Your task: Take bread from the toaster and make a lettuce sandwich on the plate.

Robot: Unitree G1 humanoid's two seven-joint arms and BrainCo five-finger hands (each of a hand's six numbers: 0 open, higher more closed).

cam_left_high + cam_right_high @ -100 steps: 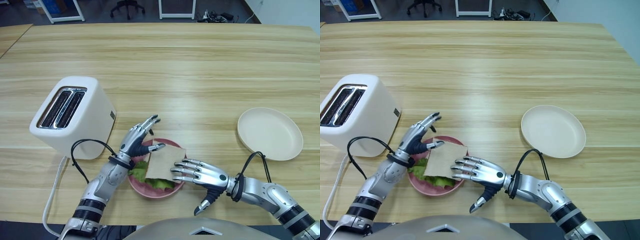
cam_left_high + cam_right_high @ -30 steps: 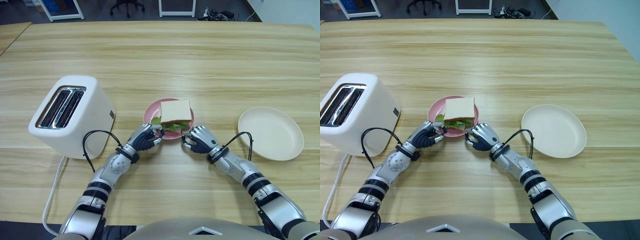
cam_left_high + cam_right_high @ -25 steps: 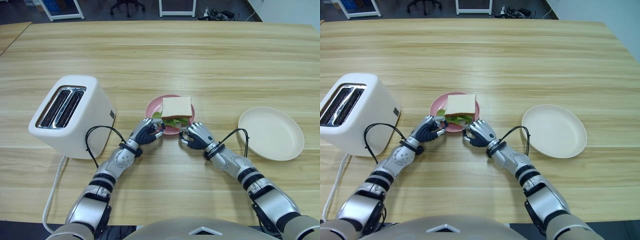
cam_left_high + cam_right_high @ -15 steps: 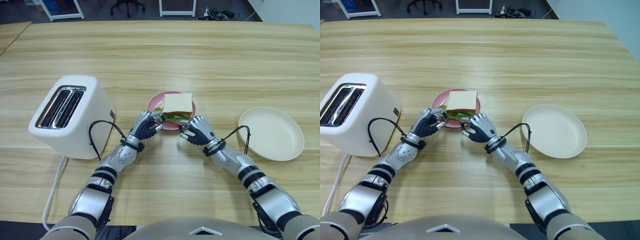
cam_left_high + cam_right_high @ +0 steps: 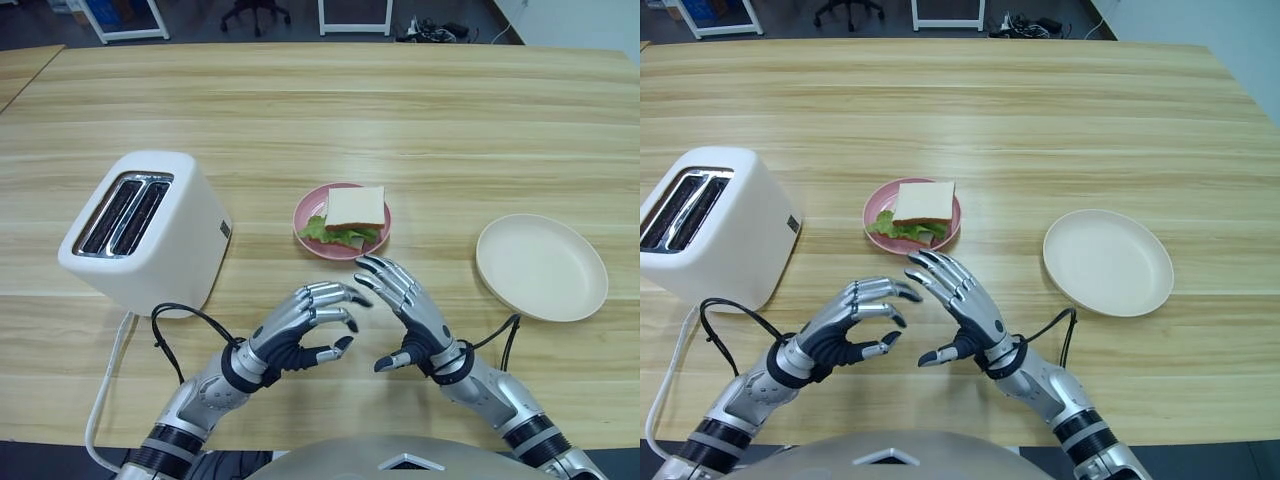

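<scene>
A sandwich of white bread with green lettuce sticking out at its left lies on the pink plate at the table's middle. The white toaster stands to the left, its two slots dark. My left hand hovers near the front of the table, open, fingers spread, holding nothing. My right hand is beside it, also open and holding nothing. My right hand's fingertips are close to the near rim of the pink plate.
A cream plate lies bare at the right. The toaster's white cord runs down toward the front table edge at the left. Black cables loop at both wrists. Chairs and desk legs stand beyond the far edge.
Both hands have let go of the pink plate's rim, opened, and drawn back toward the front of the table. The plate with the sandwich stays where they pushed it.
</scene>
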